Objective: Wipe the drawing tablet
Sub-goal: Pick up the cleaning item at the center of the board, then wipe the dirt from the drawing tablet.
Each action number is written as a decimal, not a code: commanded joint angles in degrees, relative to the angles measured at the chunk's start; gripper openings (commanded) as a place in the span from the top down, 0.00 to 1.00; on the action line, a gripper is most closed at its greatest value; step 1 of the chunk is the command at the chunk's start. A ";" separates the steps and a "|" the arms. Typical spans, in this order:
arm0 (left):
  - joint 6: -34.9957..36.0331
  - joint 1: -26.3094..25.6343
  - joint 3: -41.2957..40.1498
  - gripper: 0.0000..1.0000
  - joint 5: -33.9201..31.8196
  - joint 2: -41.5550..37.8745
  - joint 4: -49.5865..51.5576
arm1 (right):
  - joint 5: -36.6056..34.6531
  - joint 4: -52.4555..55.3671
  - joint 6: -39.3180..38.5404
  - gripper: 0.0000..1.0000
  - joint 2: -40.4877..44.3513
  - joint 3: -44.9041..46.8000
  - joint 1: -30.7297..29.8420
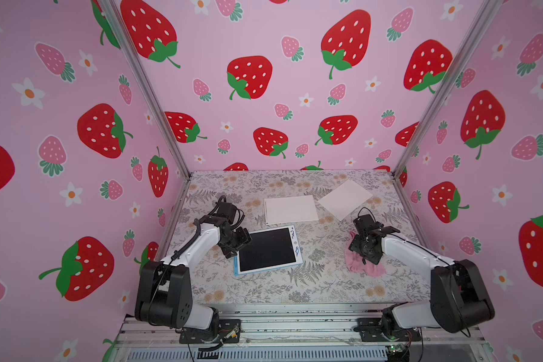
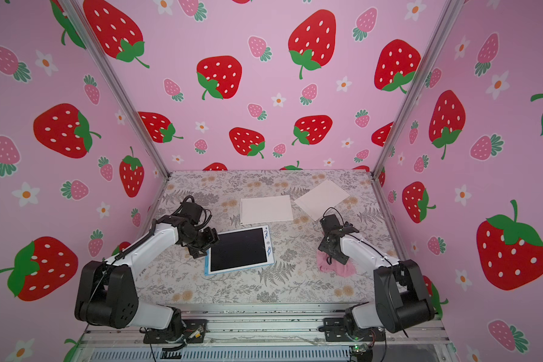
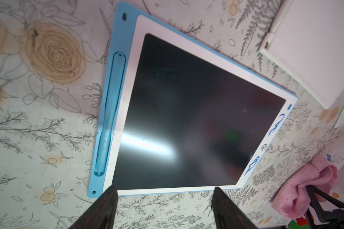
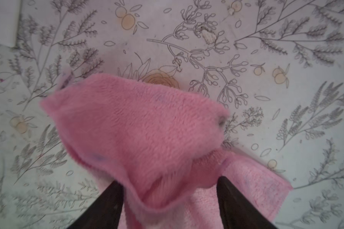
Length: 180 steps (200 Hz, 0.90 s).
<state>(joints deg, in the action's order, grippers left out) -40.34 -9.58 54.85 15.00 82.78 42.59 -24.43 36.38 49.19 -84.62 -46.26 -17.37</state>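
Left wrist view shows cloth (image 3: 306,190) and paper sheet (image 3: 310,45) near drawing tablet (image 3: 197,111).

Both top views looked down from high at the front onto the whole table (image 1: 264,291) and walls (image 1: 264,103), sharing nearly everything. The left wrist camera looked closely past the left pincer (image 3: 164,190) at the drawing tablet (image 3: 197,111). The right wrist camera sat nearer still over the pink cloth (image 4: 143,128), which the left wrist view also caught.
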 commanded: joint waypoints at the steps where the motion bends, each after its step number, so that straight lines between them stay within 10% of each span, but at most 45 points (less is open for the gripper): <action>1: 0.54 0.36 -0.94 0.27 -0.94 -0.78 2.36 | 3.57 -1.76 -2.32 0.31 -5.11 -2.76 2.19; 39: 3.28 4.99 -2.64 0.35 -0.78 -0.19 1.95 | 7.23 -5.92 -5.40 1.00 -3.24 -2.82 1.38; 86: 9.79 7.37 -2.18 0.51 -1.19 4.65 0.64 | 0.55 -21.46 -10.17 1.00 8.39 0.12 -18.57; 180: 13.62 7.50 -0.62 0.67 -6.48 11.25 -1.15 | -1.70 -40.68 -17.19 1.00 -18.50 -17.84 -34.67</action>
<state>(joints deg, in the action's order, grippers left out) -28.58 -2.24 52.42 10.00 92.75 41.87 -24.82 2.15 33.15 -100.25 -61.87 -52.01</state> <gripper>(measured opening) 0.342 0.088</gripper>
